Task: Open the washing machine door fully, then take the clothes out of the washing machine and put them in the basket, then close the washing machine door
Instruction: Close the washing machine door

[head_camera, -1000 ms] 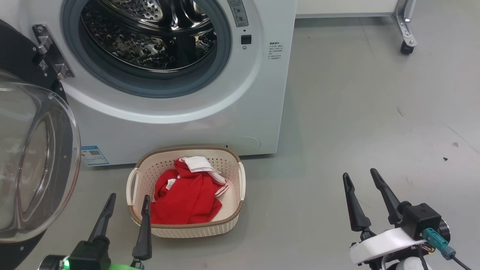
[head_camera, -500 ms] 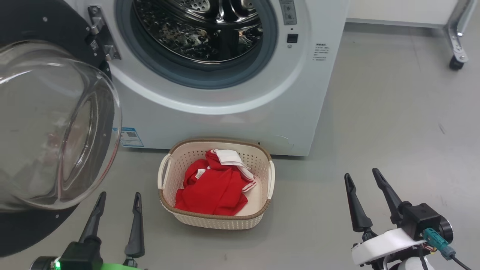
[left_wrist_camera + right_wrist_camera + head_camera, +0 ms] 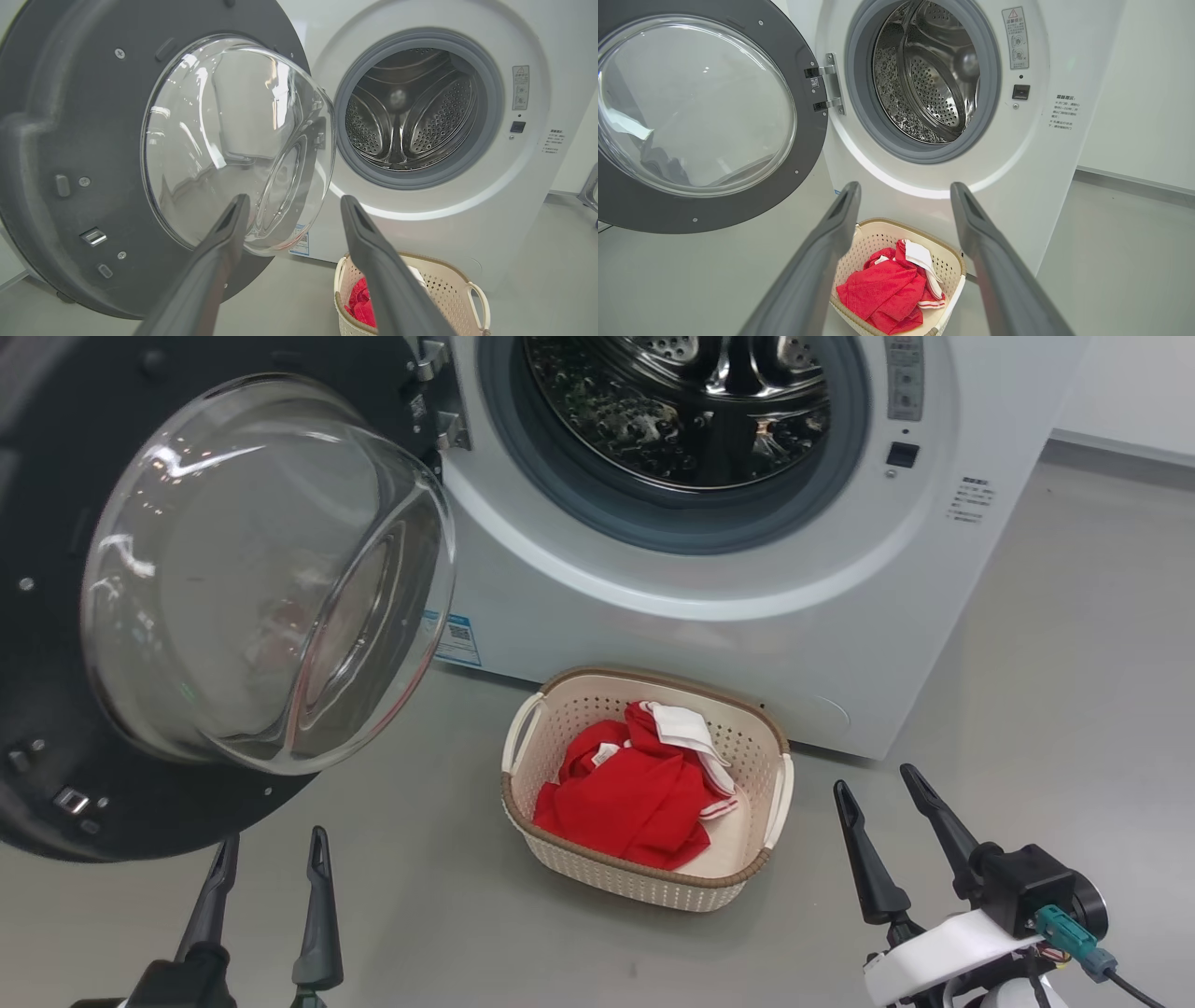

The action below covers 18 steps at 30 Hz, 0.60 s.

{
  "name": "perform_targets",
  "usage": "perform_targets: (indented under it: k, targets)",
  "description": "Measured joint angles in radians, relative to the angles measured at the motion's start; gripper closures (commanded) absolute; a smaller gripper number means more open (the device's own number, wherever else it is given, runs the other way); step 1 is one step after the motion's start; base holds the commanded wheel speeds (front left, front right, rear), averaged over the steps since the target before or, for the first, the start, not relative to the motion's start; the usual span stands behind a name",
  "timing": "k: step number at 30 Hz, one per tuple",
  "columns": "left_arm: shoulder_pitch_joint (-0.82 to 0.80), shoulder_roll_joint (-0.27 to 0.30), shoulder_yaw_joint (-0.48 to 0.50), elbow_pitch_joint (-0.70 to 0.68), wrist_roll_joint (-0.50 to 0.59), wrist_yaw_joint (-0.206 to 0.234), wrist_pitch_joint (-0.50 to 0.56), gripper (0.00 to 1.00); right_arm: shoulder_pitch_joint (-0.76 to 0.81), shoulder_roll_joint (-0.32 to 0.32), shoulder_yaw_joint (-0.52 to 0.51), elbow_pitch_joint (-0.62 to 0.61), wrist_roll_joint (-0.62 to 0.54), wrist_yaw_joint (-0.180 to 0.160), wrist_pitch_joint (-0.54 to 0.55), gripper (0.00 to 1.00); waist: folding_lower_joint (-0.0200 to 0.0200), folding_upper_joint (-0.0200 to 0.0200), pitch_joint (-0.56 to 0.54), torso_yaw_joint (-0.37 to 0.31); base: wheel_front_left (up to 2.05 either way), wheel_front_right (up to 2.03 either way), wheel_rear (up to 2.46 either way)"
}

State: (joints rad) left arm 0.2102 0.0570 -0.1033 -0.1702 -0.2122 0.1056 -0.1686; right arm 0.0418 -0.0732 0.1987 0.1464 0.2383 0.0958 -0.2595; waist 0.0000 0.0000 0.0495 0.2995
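The white washing machine (image 3: pixel 709 625) stands with its steel drum (image 3: pixel 691 401) bare. Its round door (image 3: pixel 65 728) with the black rim and bulging glass bowl (image 3: pixel 261 569) hangs swung wide open to the left. The red clothes (image 3: pixel 635 793) lie in the cream basket (image 3: pixel 644 887) on the floor in front of the machine. My left gripper (image 3: pixel 271 845) is open just below the door's lower rim, nothing between its fingers. My right gripper (image 3: pixel 878 784) is open to the right of the basket. The left wrist view faces the door (image 3: pixel 70 140); the right wrist view looks down on the basket (image 3: pixel 878 233) and clothes (image 3: pixel 887 294).
Grey floor (image 3: pixel 1055 728) spreads around the machine and to its right. A blue sticker (image 3: pixel 457 639) sits low on the machine front, printed text (image 3: pixel 971 499) at its right. The open door juts out over the floor on the left.
The head camera has swung to the left, so the machine, basket and door sit further right in the picture. Both grippers stay open and the clothes stay in the basket.
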Motion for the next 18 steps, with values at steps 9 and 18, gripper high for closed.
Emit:
perform_targets:
  k: [9,18]
  targets:
    - [0.000,-0.002,-0.030,0.003,0.000,0.001,0.002,0.00,0.006,0.002,-0.035,-0.005,0.007,-0.007,0.000,0.00,0.0000,0.0000,-0.008,0.128,0.00,0.00,0.00]
    - [0.000,-0.002,-0.008,0.003,-0.001,0.001,0.002,0.00,0.006,0.009,-0.006,-0.004,0.007,-0.006,0.000,0.00,0.0000,0.0000,-0.018,0.213,0.00,0.00,0.00]
